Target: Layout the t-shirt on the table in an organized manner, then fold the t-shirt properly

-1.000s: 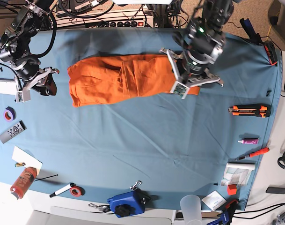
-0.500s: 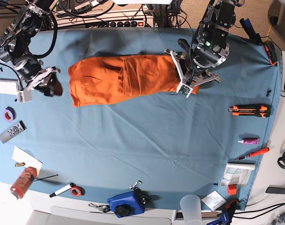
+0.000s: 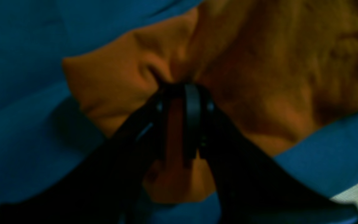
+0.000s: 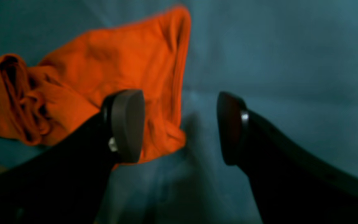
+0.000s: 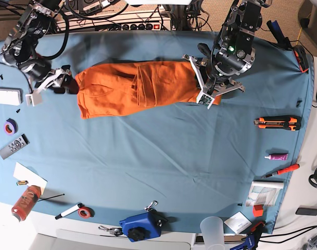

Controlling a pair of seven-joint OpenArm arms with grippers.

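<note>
The orange t-shirt [image 5: 132, 88] lies as a wrinkled band across the far half of the blue-clothed table [image 5: 163, 161]. At the shirt's right end my left gripper [image 5: 208, 95] is shut on a pinch of orange fabric; up close, the left gripper [image 3: 182, 102] has cloth [image 3: 259, 77] bunched between its black fingers. My right gripper [image 5: 65, 83] hangs just off the shirt's left edge. In the right wrist view the right gripper [image 4: 179, 124] is open and holds nothing, with one finger [image 4: 127, 124] over the t-shirt [image 4: 120, 62] and the other over bare cloth.
Along the table's right edge lie an orange-black utility knife [image 5: 277, 123], a small tube [image 5: 277, 156] and a red screwdriver [image 5: 283, 170]. On the left are purple tape [image 5: 10, 126] and a remote [image 5: 13, 146]. A blue device [image 5: 142, 226] and a plastic cup [image 5: 212, 229] sit near the front.
My right gripper has moved right, up to the shirt's left edge, and its jaws have opened wider. My left gripper moved down slightly with the shirt end, then held still.
</note>
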